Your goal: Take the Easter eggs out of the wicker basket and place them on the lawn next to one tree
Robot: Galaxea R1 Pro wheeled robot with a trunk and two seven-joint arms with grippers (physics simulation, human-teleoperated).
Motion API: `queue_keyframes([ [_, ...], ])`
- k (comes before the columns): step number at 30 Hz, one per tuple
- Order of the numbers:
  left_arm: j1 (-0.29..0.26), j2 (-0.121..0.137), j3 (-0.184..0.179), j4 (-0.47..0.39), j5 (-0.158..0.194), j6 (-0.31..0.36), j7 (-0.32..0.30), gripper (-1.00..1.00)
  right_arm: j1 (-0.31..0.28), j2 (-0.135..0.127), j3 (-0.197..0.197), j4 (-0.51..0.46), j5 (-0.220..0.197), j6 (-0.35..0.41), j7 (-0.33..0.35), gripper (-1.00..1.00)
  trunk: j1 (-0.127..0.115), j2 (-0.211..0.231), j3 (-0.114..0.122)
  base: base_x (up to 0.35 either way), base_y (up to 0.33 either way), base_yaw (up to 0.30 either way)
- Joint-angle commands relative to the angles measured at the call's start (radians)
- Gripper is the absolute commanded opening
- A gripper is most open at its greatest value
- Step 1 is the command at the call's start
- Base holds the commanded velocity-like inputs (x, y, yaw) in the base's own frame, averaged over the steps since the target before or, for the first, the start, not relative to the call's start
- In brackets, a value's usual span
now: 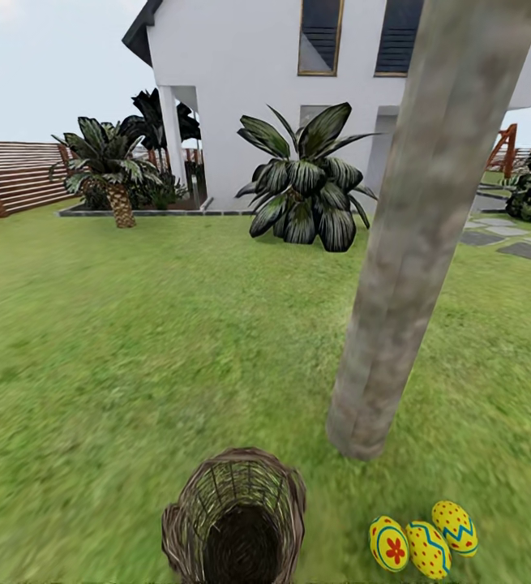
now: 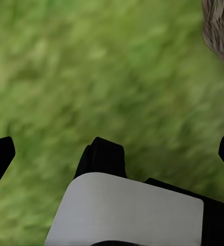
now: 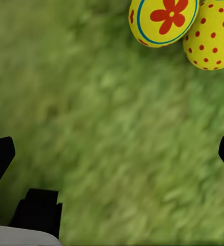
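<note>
Eggs, three, painted yellow: in the head view the flower egg, the zigzag egg and the dotted egg lie clustered and touching on the lawn, near the foot of the leaning grey-brown tree. The wicker basket lies tipped beside them, mouth toward the camera; its visible interior looks dark and empty, so the task appears not yet done, with all three eggs still outside the basket. No writing or brand legible on house, fence or eggs. Left wrist view: left hand released, dark fingertips spread wide at both edges over bare grass, grasping nothing; a patch of rough grey-brown surface sits at one corner, too blurred to identify. Right wrist view: right hand likewise released and empty, fingertips wide apart over grass, with the flower egg and dotted egg ahead, touching each other. No lettering readable in either wrist view.
</note>
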Motion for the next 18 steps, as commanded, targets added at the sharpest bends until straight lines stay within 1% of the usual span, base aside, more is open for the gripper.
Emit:
queue_keyframes([
  [1, -0.001, 0.000, 0.002, 0.002, 0.011, 0.003, -0.004, 1.00, 0.000, -0.001, 0.009, -0.002, -0.008, 0.000, -0.005, 1.00, 0.000, 0.000, -0.003, 0.000, 0.000, 0.000],
  [8, -0.001, 0.000, 0.002, 0.002, 0.011, 0.003, -0.004, 1.00, 0.000, 0.007, 0.009, 0.026, -0.008, 0.000, -0.005, 1.00, 0.000, 0.000, -0.014, 0.000, 0.000, 0.000],
  [15, -0.001, 0.000, 0.002, 0.002, 0.011, 0.003, -0.004, 1.00, 0.002, 0.010, 0.010, 0.032, -0.009, 0.000, -0.002, 1.00, 0.000, 0.000, -0.025, 0.000, 0.000, 0.000],
  [18, -0.001, 0.000, 0.002, 0.002, 0.011, 0.003, -0.004, 1.00, 0.007, 0.009, 0.012, 0.033, 0.000, -0.002, -0.002, 1.00, 0.000, 0.000, -0.026, 0.000, 0.000, 0.000],
])
